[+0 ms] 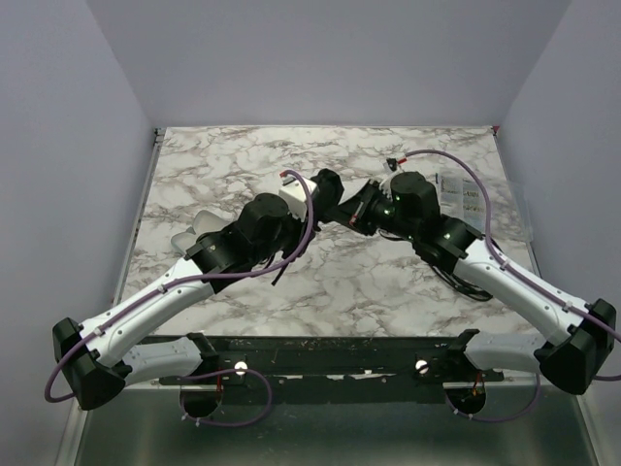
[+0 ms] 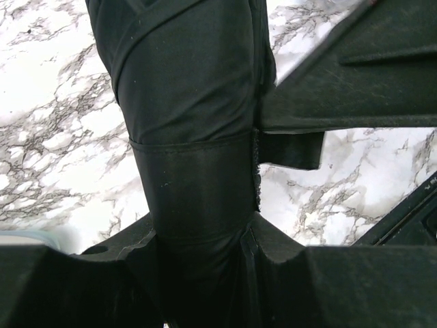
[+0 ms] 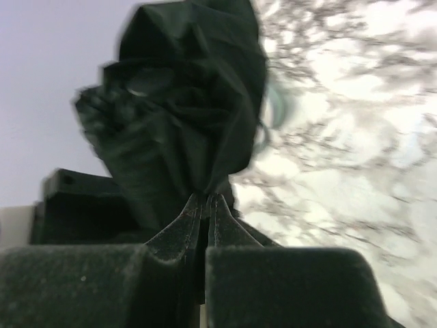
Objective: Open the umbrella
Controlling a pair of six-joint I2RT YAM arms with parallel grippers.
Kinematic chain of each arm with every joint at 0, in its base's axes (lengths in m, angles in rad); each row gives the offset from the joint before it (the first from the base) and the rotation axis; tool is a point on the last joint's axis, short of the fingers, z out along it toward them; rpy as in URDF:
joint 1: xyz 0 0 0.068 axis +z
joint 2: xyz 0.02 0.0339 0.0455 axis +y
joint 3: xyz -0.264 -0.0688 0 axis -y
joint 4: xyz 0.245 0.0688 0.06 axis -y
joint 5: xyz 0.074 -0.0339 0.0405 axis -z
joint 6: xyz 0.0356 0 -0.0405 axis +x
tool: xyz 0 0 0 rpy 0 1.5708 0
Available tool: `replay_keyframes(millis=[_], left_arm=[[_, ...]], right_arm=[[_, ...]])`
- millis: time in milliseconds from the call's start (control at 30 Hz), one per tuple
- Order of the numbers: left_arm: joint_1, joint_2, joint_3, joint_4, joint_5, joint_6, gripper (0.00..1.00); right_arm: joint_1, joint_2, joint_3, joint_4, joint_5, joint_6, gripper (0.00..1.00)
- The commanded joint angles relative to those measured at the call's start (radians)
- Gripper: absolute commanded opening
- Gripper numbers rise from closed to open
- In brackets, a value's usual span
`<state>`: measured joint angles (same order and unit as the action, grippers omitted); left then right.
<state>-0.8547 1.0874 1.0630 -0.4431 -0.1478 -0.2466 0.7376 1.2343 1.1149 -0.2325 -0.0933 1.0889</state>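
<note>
Folded umbrella (image 2: 191, 102), long axis running through the left claw only, left claw (image 2: 205, 256) grasping its canopy, right claw (image 3: 205, 205) clenched at the strap on its side

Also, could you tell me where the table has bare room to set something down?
Bare marble on the table runs along the far edge behind the arms, and again in the near middle between them. The centre is crowded: the left gripper and right gripper both clamp the umbrella.
</note>
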Motion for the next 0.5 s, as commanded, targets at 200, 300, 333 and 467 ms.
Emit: replay_keyframes(millis=[200, 300, 333, 467], left_arm=[[0.000, -0.056, 0.011, 0.084, -0.006, 0.012, 0.00], [0.000, -0.061, 0.005, 0.086, 0.011, 0.012, 0.00], [0.000, -0.067, 0.003, 0.091, 0.029, 0.013, 0.00], [0.001, -0.077, 0.010, 0.092, 0.126, -0.007, 0.00]], right_arm=[[0.003, -0.170, -0.209, -0.156, 0.149, -0.103, 0.03], [0.002, -0.166, -0.150, -0.215, 0.126, -0.158, 0.99], [0.003, -0.181, -0.141, -0.220, 0.120, -0.170, 1.00], [0.003, -0.293, -0.144, -0.151, 0.077, -0.209, 1.00]])
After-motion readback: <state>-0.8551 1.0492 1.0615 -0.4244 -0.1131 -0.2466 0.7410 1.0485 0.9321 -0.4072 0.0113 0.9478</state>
